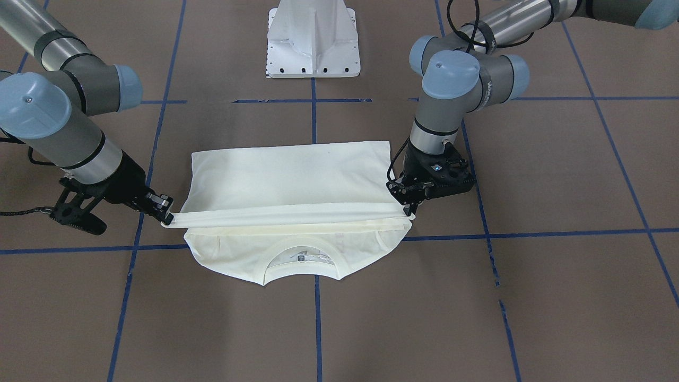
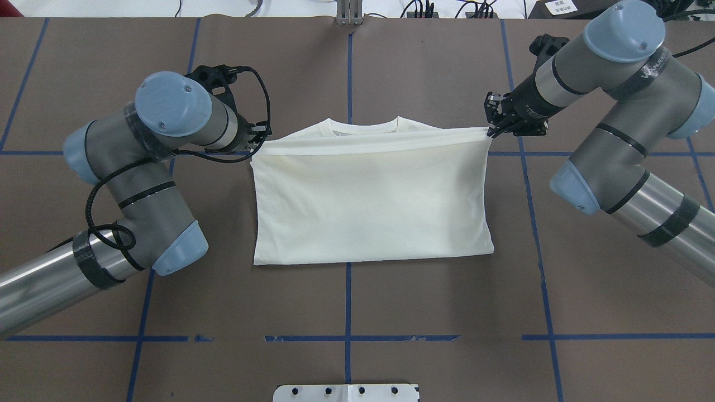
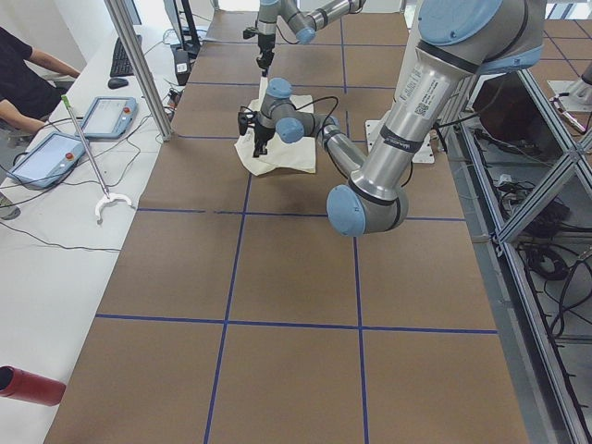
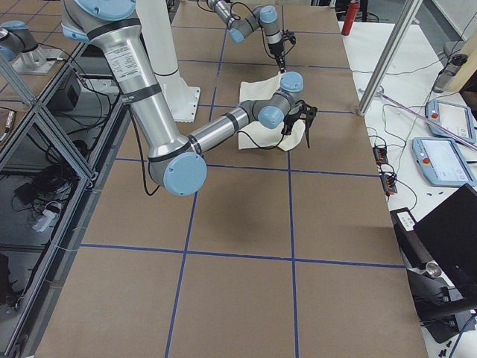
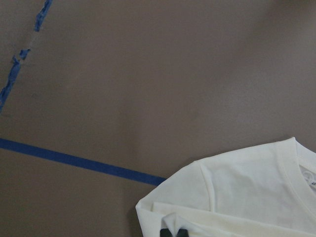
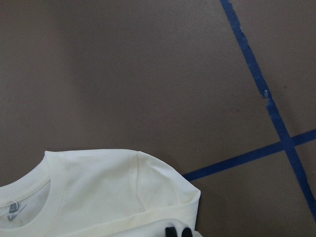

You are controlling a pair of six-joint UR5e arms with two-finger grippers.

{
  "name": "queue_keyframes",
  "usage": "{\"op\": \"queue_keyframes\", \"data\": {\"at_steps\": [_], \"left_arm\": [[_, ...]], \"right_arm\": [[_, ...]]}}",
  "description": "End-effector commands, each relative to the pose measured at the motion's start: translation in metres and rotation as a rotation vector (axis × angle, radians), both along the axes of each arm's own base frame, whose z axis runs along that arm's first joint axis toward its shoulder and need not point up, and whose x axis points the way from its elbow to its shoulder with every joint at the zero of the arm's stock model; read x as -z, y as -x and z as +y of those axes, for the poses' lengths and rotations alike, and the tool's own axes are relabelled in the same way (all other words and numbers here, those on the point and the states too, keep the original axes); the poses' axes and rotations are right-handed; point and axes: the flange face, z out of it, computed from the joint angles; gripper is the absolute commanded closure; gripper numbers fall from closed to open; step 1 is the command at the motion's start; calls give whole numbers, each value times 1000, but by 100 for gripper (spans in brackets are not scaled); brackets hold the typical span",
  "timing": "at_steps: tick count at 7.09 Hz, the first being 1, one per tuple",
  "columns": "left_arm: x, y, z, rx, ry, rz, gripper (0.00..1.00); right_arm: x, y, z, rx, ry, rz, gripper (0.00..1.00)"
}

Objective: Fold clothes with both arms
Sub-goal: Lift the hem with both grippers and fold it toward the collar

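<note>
The cream shirt [image 2: 371,206] lies plain side up in the middle of the table, its bottom part folded over toward the collar [image 1: 299,257]. My left gripper [image 2: 258,142] is shut on one end of the raised folded edge [image 1: 289,215]. My right gripper [image 2: 492,131] is shut on the other end. The edge is stretched taut between them just above the shoulders. In the front view the left gripper [image 1: 408,212] is on the right and the right gripper [image 1: 167,215] on the left. The wrist views show the shoulders [image 5: 232,182] [image 6: 123,182] below shut fingertips. The print is hidden.
The white pedestal base [image 1: 313,48] stands on the robot's side of the shirt. Blue tape lines [image 2: 347,338] cross the brown table. A side bench with tablets [image 3: 55,153] and a metal post [image 3: 139,65] runs along the far edge.
</note>
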Motion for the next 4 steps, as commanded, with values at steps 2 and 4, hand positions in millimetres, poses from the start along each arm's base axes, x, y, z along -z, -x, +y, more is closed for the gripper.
{"op": "queue_keyframes", "data": {"at_steps": [2, 4], "left_arm": [[-1, -16, -17, 8, 9, -16, 100], [-8, -21, -21, 10, 20, -33, 100]], "right_arm": [[8, 23, -21, 2, 8, 13, 100], [-3, 29, -27, -10, 11, 42, 100]]}}
